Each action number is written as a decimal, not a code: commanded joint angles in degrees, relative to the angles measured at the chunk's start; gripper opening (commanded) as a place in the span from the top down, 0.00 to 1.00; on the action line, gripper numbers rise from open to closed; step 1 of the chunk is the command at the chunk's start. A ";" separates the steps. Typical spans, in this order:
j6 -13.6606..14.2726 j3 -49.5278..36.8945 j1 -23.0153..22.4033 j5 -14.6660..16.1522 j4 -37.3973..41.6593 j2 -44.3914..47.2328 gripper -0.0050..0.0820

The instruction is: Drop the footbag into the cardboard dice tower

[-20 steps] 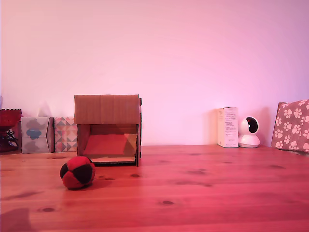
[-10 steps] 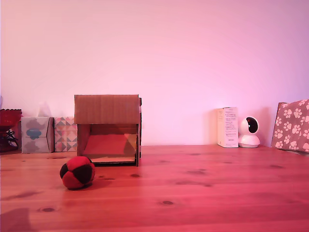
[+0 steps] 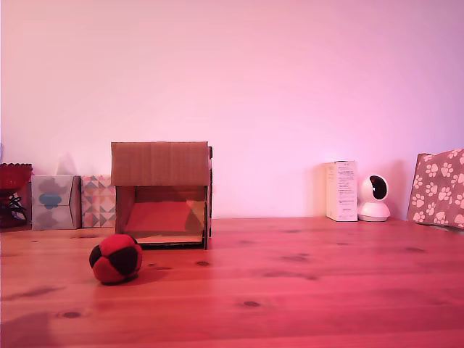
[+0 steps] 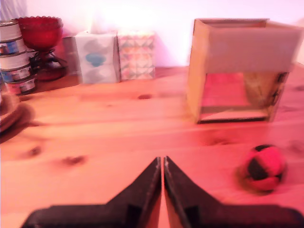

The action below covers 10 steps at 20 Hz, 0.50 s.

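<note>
footbag (image 3: 116,258) resting on the bench (image 3: 290,290), just off the cardboard dice tower (image 3: 161,193) toward seven o'clock in the exterior view, apart from its open front; pincer (image 4: 162,164) closed tip to tip in the wrist view, gripping nothing, clear of the footbag (image 4: 264,167) and tower (image 4: 240,69)

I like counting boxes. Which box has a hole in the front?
The brown cardboard box. Its lower front is open, showing a ramp inside. The two tissue boxes and the white box have closed fronts.
</note>
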 commanded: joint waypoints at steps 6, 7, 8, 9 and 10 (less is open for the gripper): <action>-2.75 5.46 -1.29 8.76 1.95 1.64 0.97; -2.73 6.10 -2.05 9.81 1.99 3.15 0.97; -2.73 6.49 -3.04 10.25 2.19 4.92 0.97; -2.73 6.69 -4.07 10.93 2.78 6.93 0.97; -2.64 6.82 -5.20 11.52 3.28 8.90 0.97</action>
